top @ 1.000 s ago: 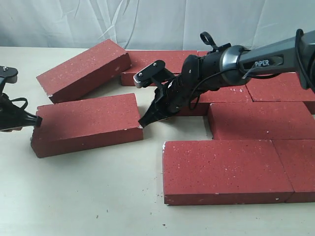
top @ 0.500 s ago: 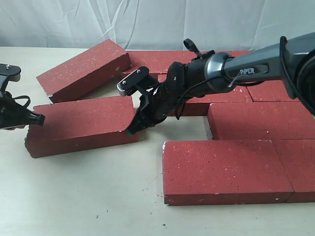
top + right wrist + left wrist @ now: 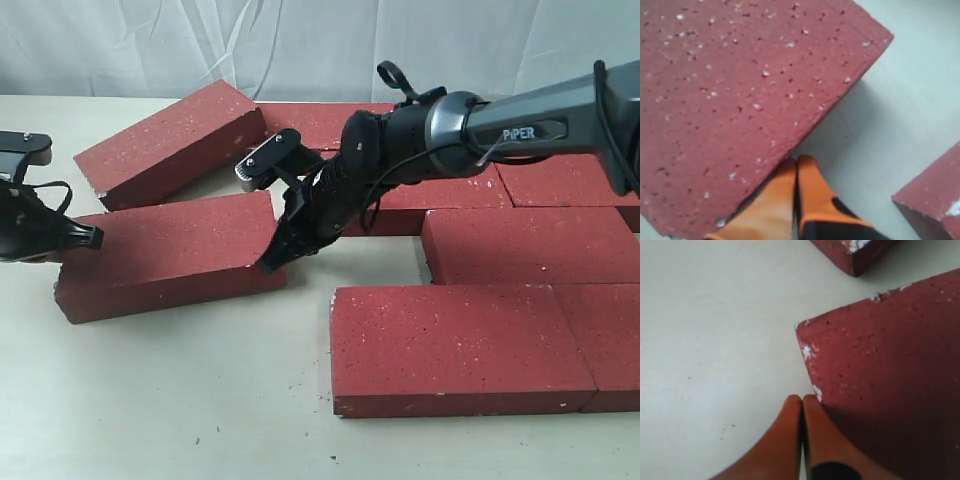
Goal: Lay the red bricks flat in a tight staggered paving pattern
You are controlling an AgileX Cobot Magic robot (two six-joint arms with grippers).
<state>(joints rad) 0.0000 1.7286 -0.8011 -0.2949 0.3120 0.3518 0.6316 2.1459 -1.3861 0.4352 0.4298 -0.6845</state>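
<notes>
A loose red brick [image 3: 165, 250] lies flat at the centre left, slightly skewed. My left gripper [image 3: 95, 237] is shut, its tip at that brick's left end; in the left wrist view the gripper [image 3: 802, 399] touches the edge of the brick [image 3: 890, 365] near a chipped corner. My right gripper [image 3: 272, 262] is shut and leans down against the same brick's right end; in the right wrist view the gripper [image 3: 797, 161] sits at the edge of the brick [image 3: 740, 90]. Several red bricks [image 3: 530, 245] lie flat in staggered rows on the right.
Another loose brick [image 3: 170, 140] lies angled at the back left, its corner [image 3: 855, 255] showing in the left wrist view. The front-row brick [image 3: 460, 345] lies close to the right of my right gripper, its corner [image 3: 935, 205] showing. A white curtain [image 3: 300, 45] hangs behind the table.
My right gripper has swung left against the loose brick's right end, and the brick has shifted slightly left. My left gripper's tip has moved a little right onto the brick's left end.
</notes>
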